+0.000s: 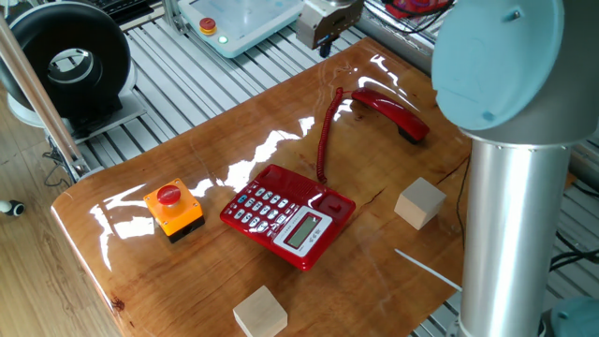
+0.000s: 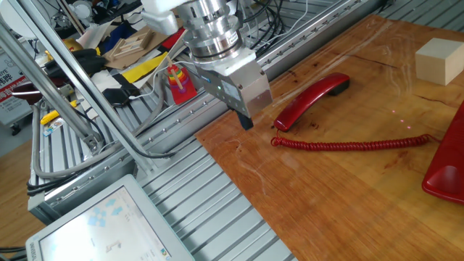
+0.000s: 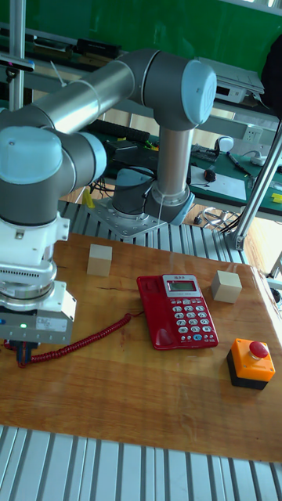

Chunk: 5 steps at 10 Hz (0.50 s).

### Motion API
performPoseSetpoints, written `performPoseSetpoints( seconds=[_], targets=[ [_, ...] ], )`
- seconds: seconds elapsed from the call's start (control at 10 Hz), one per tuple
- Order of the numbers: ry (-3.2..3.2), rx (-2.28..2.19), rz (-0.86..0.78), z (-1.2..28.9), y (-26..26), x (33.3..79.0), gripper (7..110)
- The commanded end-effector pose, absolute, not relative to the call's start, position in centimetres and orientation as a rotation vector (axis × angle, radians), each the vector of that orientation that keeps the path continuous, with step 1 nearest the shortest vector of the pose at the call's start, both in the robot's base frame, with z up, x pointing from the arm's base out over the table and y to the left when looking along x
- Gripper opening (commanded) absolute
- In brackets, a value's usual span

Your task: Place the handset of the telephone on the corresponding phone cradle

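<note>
The red handset [image 1: 393,110] lies on the table at the far right, also seen in the other fixed view [image 2: 312,101]. Its coiled cord [image 1: 324,140] runs to the red telephone [image 1: 288,213] at mid-table. The phone cradle [image 1: 323,197] beside the keypad holds nothing. My gripper [image 1: 325,42] hangs over the table's far edge, left of the handset and apart from it. In the other fixed view the gripper [image 2: 246,122] shows one dark tip with fingers together, holding nothing. The tall view shows the telephone [image 3: 178,311] and the gripper [image 3: 23,352], whose body hides the handset.
An orange box with a red button [image 1: 173,208] sits left of the telephone. One wooden block [image 1: 419,202] lies right of the phone and another [image 1: 260,312] near the front edge. The arm's grey column [image 1: 510,234] stands at the right. Slatted metal [image 2: 217,203] borders the table.
</note>
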State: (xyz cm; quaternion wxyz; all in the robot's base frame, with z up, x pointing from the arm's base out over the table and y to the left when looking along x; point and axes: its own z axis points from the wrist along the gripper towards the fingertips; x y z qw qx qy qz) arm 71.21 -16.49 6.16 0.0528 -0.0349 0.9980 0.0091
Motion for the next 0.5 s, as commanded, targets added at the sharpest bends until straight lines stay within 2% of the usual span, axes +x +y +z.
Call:
performPoseSetpoints(
  seconds=[0.0,0.1,0.2,0.3,0.4],
  targets=[
    [3.038,-0.135,0.002,1.1,-17.6,74.0,7],
    [3.016,-0.145,0.006,-0.7,-18.0,75.1,7],
    [3.033,-0.18,0.036,-0.5,-17.5,74.3,7],
    [3.102,-0.218,0.053,1.6,-17.5,71.5,7],
    [3.14,-0.25,0.044,3.3,-17.9,69.0,44]
  ],
)
